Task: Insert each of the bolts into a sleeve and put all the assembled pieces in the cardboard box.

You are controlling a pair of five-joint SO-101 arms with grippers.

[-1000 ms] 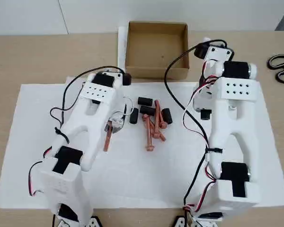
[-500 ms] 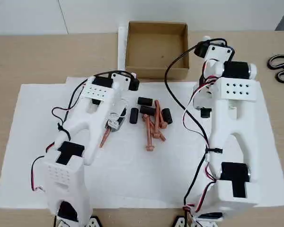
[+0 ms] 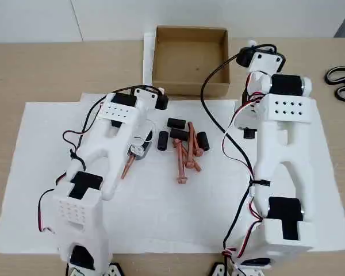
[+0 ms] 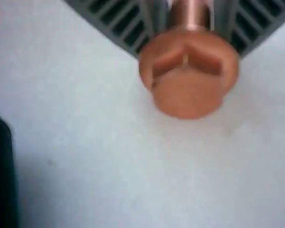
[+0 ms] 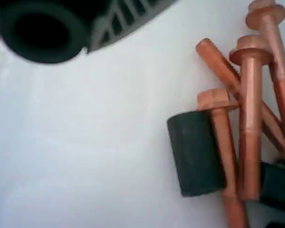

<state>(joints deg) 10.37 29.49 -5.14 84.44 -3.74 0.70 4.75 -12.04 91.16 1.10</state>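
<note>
Where the high view gives a bolt (image 3: 128, 165) slanting beneath the left arm, left of centre, the left wrist view shows the left fingers (image 4: 115, 21) clamped on its shank. The right fingers (image 5: 126, 16) grip a black sleeve (image 5: 40, 31), upper left of the right wrist view. At centre of the high view, loose bolts (image 3: 187, 155) and loose sleeves (image 3: 175, 123) lie below the cardboard box (image 3: 190, 89).

bolts (image 3: 191, 146) and sleeves (image 3: 175, 123) clustered centrally, sheet (image 3: 172, 213) bare on the near side, cardboard box (image 3: 190, 89) open-topped
</note>
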